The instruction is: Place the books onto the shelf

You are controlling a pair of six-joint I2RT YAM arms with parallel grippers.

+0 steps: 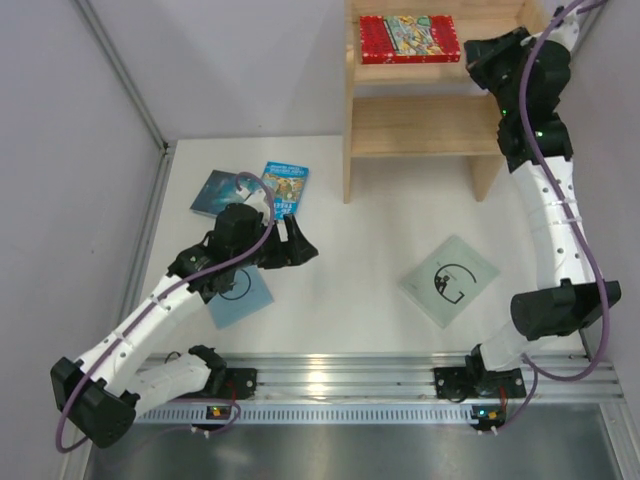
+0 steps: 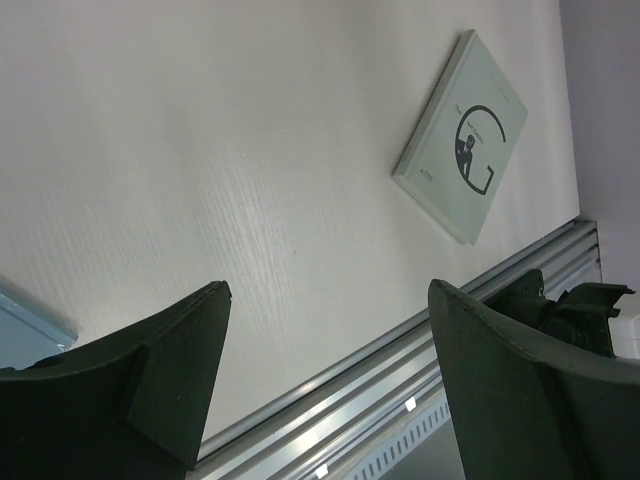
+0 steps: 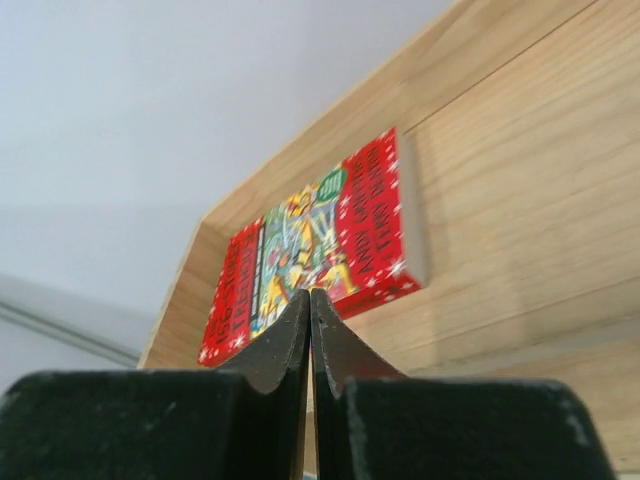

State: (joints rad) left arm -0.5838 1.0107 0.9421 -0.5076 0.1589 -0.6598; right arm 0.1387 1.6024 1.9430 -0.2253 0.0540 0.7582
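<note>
A red book (image 1: 409, 38) (image 3: 320, 240) lies flat on the top tier of the light wooden shelf (image 1: 420, 125) (image 3: 510, 170). My right gripper (image 1: 470, 55) (image 3: 310, 292) is shut and empty, its tips just off the book's right edge. Four books lie on the table: a bright blue one (image 1: 286, 188), a dark teal one (image 1: 218, 192), a pale one with a black circular mark (image 1: 450, 280) (image 2: 463, 135), and a pale blue one (image 1: 243, 297) (image 2: 25, 325) partly under my left arm. My left gripper (image 1: 300, 246) (image 2: 328, 288) hangs open above bare table, holding nothing.
A grey wall stands behind the shelf and along the table's left side. An aluminium rail (image 1: 340, 375) (image 2: 400, 360) runs along the near edge with both arm bases on it. The shelf's lower tier (image 1: 425, 130) holds nothing.
</note>
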